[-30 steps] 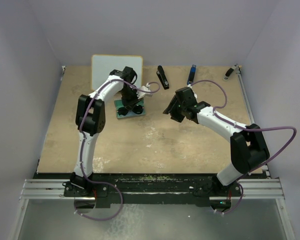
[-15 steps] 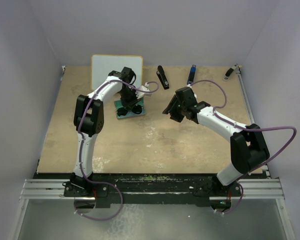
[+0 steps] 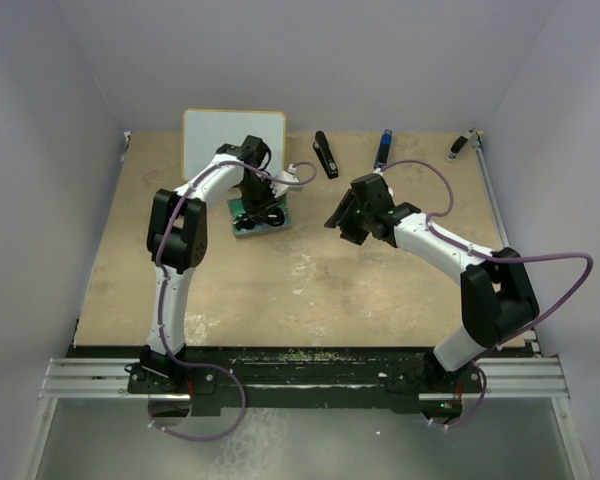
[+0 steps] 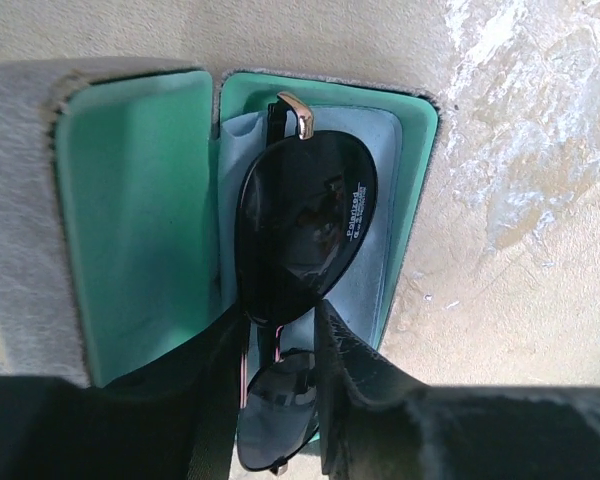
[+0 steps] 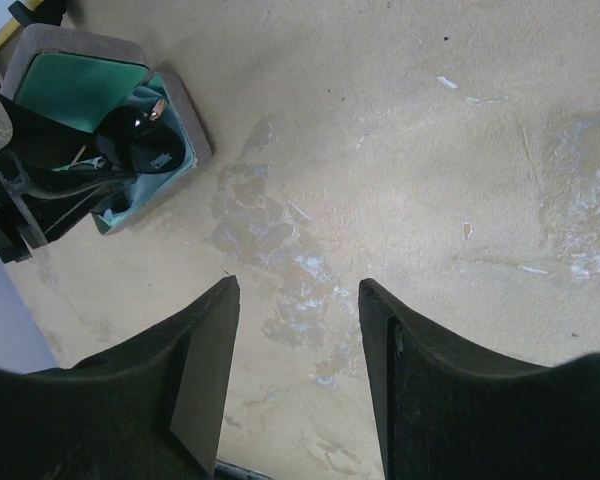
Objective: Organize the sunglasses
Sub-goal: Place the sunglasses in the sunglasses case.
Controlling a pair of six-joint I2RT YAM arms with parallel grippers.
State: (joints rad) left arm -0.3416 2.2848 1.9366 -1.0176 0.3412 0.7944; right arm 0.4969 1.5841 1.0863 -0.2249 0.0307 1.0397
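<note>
The sunglasses (image 4: pixel 305 225), dark aviator lenses on a thin frame, lie folded in the open grey case (image 4: pixel 130 200) with its teal lining, on top of the light-blue cloth (image 4: pixel 375 270). My left gripper (image 4: pixel 275 315) is opening round the bridge between the two lenses, inside the case. In the top view the left gripper (image 3: pixel 258 205) stands over the case (image 3: pixel 242 226). My right gripper (image 5: pixel 298 290) is open and empty above bare table, to the right of the case (image 5: pixel 80 85); the sunglasses (image 5: pixel 140 145) show there too. In the top view the right gripper (image 3: pixel 338 220) is right of the case.
A white board (image 3: pixel 234 140) lies behind the case. A black oblong object (image 3: pixel 325 155), a blue stick (image 3: pixel 383 148) and a small black item (image 3: pixel 460 145) lie along the back edge. Walls close in on both sides.
The left gripper has shifted slightly over the case with the sunglasses. The right arm has barely moved.
</note>
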